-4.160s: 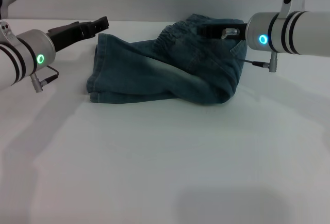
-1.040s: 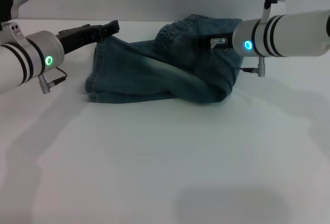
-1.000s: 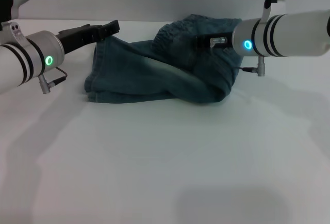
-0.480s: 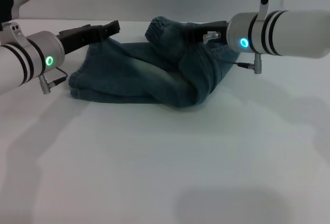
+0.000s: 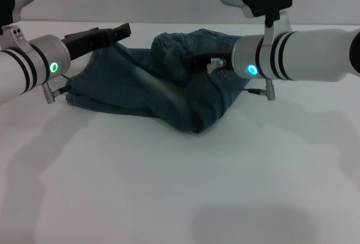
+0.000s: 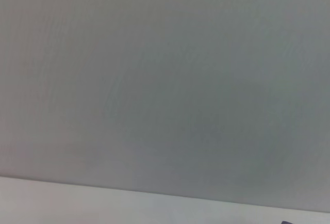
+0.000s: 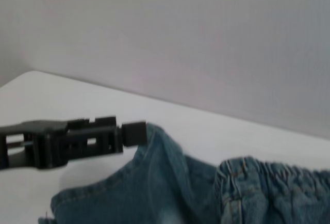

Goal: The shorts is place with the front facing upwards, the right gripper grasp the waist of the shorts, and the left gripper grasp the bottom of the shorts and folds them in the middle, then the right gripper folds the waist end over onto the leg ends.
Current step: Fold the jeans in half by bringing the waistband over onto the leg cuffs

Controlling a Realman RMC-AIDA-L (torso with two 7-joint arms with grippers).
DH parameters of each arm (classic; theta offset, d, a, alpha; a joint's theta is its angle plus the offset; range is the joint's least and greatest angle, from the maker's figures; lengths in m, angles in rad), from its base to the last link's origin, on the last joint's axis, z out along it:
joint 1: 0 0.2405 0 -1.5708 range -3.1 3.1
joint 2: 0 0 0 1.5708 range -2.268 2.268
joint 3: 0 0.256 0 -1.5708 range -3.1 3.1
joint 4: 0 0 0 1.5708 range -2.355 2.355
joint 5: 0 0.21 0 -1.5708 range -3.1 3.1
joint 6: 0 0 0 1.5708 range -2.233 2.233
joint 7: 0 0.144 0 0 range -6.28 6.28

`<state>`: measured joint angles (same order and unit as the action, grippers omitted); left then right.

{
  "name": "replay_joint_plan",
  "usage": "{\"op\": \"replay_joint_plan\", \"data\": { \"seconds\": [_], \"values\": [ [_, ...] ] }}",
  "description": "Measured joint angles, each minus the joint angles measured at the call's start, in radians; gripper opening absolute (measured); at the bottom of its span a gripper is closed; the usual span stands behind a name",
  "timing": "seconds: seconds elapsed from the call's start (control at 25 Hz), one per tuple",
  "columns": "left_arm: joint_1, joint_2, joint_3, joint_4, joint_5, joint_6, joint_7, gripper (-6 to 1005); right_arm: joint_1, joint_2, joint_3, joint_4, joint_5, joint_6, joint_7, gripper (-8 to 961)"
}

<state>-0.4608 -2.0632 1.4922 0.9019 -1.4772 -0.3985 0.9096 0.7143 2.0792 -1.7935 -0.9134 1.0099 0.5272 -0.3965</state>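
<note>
The right gripper [image 5: 188,61] reaches in over the middle of the shorts [image 5: 157,89], its black fingers buried in raised denim just beside the waist [image 5: 169,41]; the cloth lifts where the fingers meet it, so they look clamped on the fabric near the ruched band, though the tips are half hidden in the folds; behind them the silver-white arm with its cyan ring runs off past the far side of the shorts.

The waist stands up off the table [image 5: 180,188] as a wrinkled hump at the back of the shorts, its gathered elastic also showing in the right wrist view [image 7: 278,175]; from it the denim slopes down and forward into a thick fold at the near edge of the shorts, below the right gripper.

The left gripper [image 5: 121,30] hangs at the opposite end of the shorts, its tip touching or just beside the upper corner of the cloth; in the right wrist view [image 7: 135,132] the tip meets that raised corner of denim, but whether its fingers pinch the cloth or merely rest against it I cannot tell; the leg ends [image 5: 76,95] lie flat on the table below it, stacked in layers at that end of the shorts.
</note>
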Motion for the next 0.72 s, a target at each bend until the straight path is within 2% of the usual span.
{"op": "replay_joint_plan", "data": {
  "seconds": [0.32, 0.72],
  "values": [
    [0.011, 0.0, -0.003, 0.008, 0.0, 0.003, 0.0, 827, -0.036, 0.001, -0.029, -0.001, 0.021, 0.03, 0.0, 62],
    [0.023, 0.001, -0.006, 0.02, 0.0, 0.001, 0.0, 827, -0.094, -0.004, 0.051, -0.048, 0.043, 0.025, 0.013, 117]
  ]
}}
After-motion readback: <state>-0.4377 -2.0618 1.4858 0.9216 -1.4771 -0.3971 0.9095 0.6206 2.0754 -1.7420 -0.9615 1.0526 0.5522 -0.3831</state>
